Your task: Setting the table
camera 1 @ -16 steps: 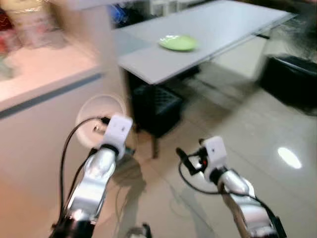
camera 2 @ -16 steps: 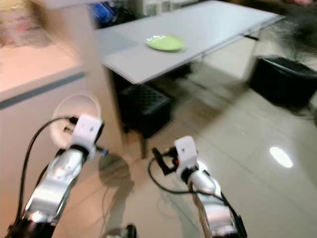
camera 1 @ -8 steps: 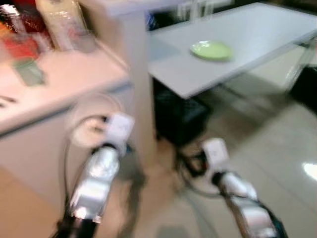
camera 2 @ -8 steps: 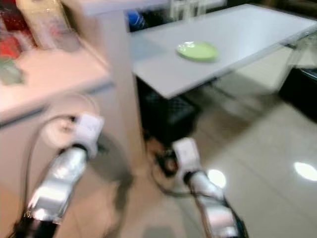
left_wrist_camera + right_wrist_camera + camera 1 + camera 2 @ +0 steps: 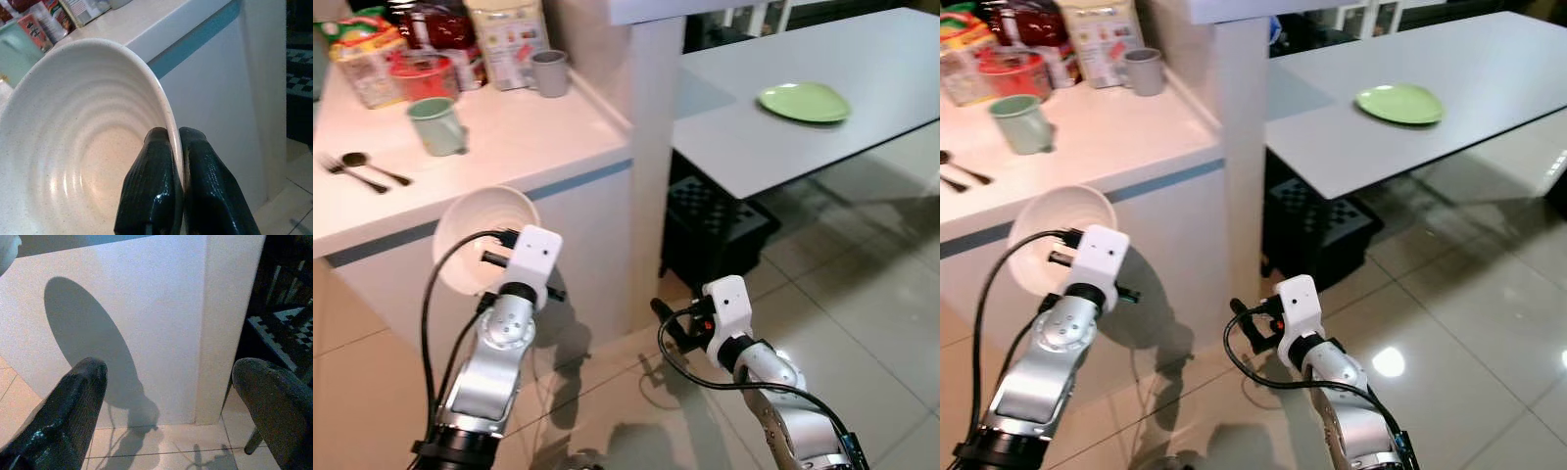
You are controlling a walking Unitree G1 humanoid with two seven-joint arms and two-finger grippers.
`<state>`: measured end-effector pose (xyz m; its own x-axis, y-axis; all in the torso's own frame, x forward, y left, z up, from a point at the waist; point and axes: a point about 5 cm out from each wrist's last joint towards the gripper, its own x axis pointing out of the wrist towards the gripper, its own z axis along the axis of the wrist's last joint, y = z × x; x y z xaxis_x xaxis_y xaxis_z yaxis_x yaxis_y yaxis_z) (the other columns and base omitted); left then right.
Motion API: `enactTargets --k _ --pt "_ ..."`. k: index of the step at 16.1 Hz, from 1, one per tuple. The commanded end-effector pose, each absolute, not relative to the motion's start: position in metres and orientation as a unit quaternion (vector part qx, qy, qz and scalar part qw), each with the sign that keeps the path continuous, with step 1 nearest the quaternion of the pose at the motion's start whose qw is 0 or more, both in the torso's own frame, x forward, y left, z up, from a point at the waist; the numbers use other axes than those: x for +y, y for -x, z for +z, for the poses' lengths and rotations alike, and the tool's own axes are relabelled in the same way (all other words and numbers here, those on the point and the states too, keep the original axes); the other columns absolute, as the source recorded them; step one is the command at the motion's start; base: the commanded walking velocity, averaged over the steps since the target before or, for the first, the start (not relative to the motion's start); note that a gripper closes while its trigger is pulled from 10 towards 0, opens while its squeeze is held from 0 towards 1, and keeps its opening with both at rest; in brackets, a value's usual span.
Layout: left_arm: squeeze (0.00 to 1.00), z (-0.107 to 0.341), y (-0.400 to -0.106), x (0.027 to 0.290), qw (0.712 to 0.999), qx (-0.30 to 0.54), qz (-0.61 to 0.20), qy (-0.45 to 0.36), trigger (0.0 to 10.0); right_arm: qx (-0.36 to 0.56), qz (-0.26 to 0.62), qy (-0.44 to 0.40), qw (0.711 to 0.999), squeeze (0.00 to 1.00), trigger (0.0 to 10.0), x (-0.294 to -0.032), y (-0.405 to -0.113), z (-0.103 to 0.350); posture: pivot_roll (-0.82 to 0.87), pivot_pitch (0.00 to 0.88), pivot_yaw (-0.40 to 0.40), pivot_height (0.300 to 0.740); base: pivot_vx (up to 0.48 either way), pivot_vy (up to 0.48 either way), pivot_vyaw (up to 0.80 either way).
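- White counter (image 5: 538, 147) is seen at left w/ green mug (image 5: 438, 126), grey cup (image 5: 549, 72), fork and spoon (image 5: 374, 168); grey table (image 5: 862, 69) is set beyond at right.
- Green plate (image 5: 804, 101) is laid on table.
- White bowl (image 5: 73, 137) is pinched at its rim by left gripper (image 5: 175, 147), held in front of counter.
- Right gripper (image 5: 171, 382) is held low over floor, fingers spread, nothing between.

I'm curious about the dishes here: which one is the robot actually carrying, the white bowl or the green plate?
The white bowl: the left gripper pinches its rim beside the counter. The green plate lies untouched on the grey table.
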<state>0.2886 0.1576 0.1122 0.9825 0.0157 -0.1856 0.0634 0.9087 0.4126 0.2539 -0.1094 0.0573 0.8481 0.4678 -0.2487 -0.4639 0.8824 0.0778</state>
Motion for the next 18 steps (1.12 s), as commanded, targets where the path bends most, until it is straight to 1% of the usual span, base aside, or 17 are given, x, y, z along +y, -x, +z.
enactTargets --k 1,7,9,18 --pt "0.00 0.124 -0.293 0.150 0.975 0.066 -0.014 -0.211 10.0 0.127 0.237 -0.004 0.963 0.00 10.0 -0.113 -0.256 0.061 0.11 0.000 0.063 0.740 0.000 -0.465 0.00" --pt "0.00 0.120 -0.295 0.156 0.973 0.090 0.010 -0.211 10.0 0.130 0.242 0.000 0.962 0.00 10.0 -0.112 -0.255 0.059 0.10 0.000 0.065 0.740 0.000 -0.453 0.00" --pt "0.00 0.117 -0.295 0.159 0.971 0.104 0.018 -0.215 10.0 0.132 0.246 0.003 0.960 0.00 10.0 -0.110 -0.255 0.059 0.10 0.000 0.065 0.740 0.294 -0.375 0.00" --pt "0.00 0.113 -0.297 0.155 0.969 0.118 0.017 -0.217 10.0 0.132 0.249 0.014 0.959 0.00 10.0 -0.110 -0.255 0.058 0.10 0.000 0.067 0.740 0.324 -0.350 0.62"
